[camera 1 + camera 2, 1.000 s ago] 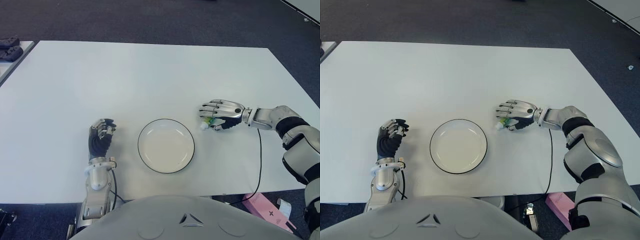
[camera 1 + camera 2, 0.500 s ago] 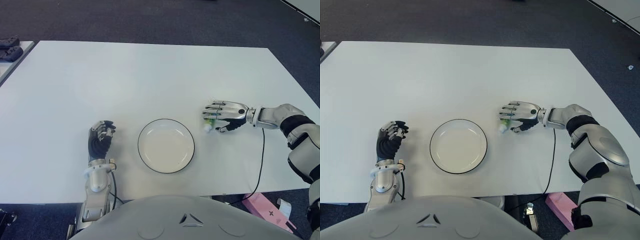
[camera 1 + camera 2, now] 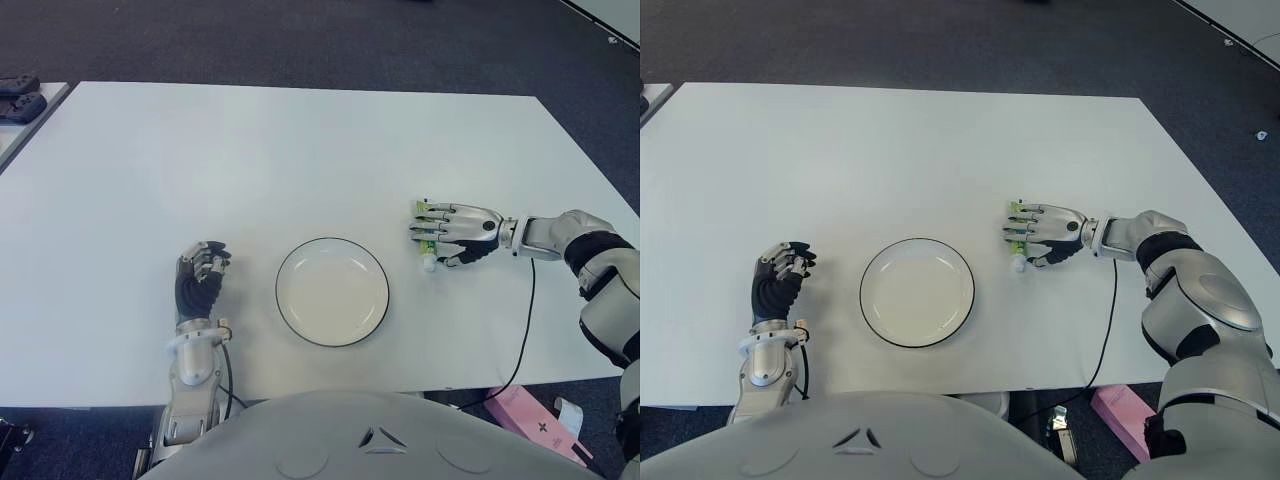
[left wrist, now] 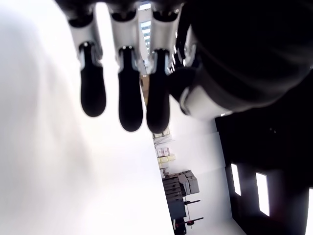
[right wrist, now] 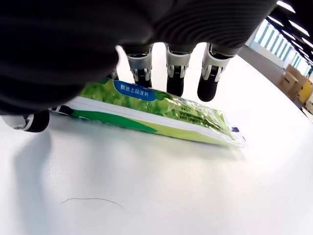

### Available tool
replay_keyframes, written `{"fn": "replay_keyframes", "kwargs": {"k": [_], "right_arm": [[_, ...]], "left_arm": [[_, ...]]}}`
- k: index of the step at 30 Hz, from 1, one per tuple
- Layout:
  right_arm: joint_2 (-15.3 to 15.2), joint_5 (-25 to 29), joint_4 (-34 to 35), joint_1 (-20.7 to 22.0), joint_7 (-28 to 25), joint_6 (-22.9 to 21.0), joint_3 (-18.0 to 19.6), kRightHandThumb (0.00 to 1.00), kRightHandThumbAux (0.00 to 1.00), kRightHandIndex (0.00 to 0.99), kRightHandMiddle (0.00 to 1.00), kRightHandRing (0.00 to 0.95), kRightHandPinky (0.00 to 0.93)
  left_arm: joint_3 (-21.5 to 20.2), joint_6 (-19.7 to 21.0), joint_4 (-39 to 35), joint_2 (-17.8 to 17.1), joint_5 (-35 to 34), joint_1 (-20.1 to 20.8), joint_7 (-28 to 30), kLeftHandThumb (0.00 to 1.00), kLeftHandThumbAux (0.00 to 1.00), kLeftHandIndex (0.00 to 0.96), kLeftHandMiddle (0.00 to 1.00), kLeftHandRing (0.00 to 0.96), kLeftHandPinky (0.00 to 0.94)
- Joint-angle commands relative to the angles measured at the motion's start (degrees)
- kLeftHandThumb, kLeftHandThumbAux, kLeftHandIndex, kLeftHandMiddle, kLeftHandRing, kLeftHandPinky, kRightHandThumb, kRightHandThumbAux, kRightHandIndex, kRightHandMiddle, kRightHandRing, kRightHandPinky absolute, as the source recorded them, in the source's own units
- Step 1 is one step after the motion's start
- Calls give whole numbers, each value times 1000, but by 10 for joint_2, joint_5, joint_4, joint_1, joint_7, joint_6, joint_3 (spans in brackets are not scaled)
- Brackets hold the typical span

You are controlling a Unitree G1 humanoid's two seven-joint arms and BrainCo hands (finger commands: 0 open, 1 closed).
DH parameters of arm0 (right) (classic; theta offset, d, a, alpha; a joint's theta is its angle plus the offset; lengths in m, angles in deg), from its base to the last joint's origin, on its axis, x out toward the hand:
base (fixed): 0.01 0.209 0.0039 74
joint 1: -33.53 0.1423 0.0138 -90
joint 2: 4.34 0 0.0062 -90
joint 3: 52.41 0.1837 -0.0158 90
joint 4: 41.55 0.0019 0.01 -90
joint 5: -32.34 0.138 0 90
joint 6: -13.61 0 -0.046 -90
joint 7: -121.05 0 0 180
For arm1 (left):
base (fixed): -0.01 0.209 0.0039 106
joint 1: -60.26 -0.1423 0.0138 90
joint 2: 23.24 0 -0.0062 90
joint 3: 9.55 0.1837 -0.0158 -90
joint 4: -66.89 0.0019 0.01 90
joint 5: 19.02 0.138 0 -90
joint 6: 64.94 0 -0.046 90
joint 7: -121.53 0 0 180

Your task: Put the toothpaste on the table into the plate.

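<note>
The green and white toothpaste tube (image 5: pixel 161 110) lies flat on the white table (image 3: pixel 300 160), a short way right of the plate, with its white cap (image 3: pixel 430 265) toward me. My right hand (image 3: pixel 432 245) is spread over it, palm down. Its fingers (image 5: pixel 175 78) reach across the tube and the thumb sits beside the cap end, without closing round it. The round white plate (image 3: pixel 278 290) with a dark rim holds nothing. My left hand (image 3: pixel 203 262) shows left of the plate, fingers curled and holding nothing.
A black cable (image 3: pixel 524 320) runs from the right wrist over the table's near edge. A pink box (image 3: pixel 530 415) lies on the floor at the lower right. Dark devices (image 3: pixel 18 98) sit on a second table at the far left.
My right hand has moved right, away from the plate, taking the tube with it. The tube has turned and now lies lengthwise on the table under flatter fingers. The left hand has not moved.
</note>
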Motion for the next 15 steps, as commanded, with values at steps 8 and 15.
{"fn": "replay_keyframes", "kwargs": {"k": [8, 15], "right_arm": [[28, -1, -41, -13, -23, -27, -15, 502, 146, 0, 0, 0, 0], [57, 0, -82, -26, -18, -68, -21, 504, 147, 0, 0, 0, 0]], "left_arm": [[0, -8, -5, 2, 1, -10, -4, 705, 721, 430, 514, 530, 548], [-1, -12, -4, 3, 0, -11, -5, 706, 720, 431, 534, 550, 561]]}}
